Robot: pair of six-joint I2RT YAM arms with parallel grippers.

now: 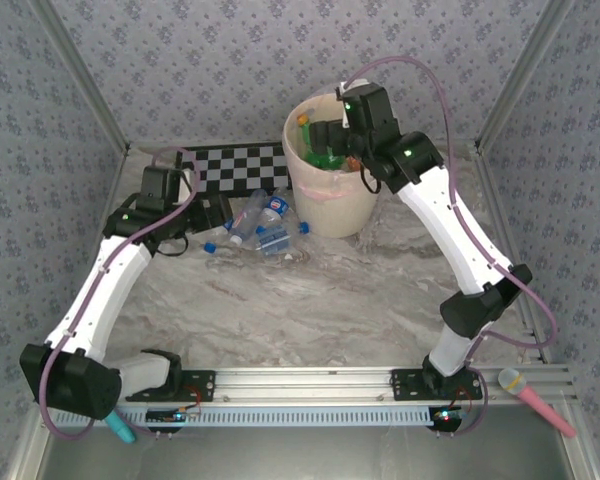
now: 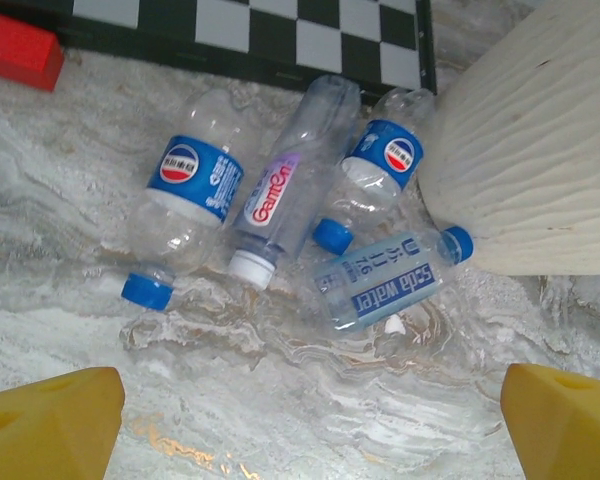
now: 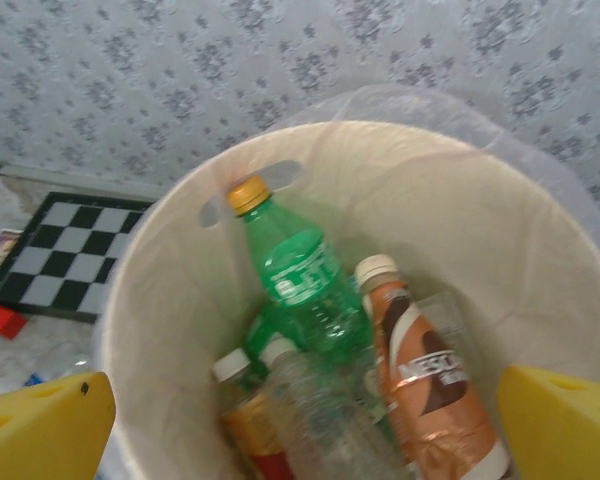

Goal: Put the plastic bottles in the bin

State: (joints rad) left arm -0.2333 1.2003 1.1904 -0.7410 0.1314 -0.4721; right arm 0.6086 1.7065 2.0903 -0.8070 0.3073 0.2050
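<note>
- The right gripper [image 3: 300,425] is wide open and holds nothing. It hangs over the bin [image 3: 170,250].
- In the big pale bin are a green bottle [image 3: 300,290] with a yellow cap and a brown bottle [image 3: 425,390]. More bottles are cut off below.
- The left gripper [image 2: 305,430] is wide open too, above four clear bottles [image 2: 185,195] lying on the worktop [image 2: 70,250] beside the bin.
- Three have blue caps and one has a white cap.

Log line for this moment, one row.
left gripper open near four loose bottles | right gripper open over bin | several binned bottles
</note>
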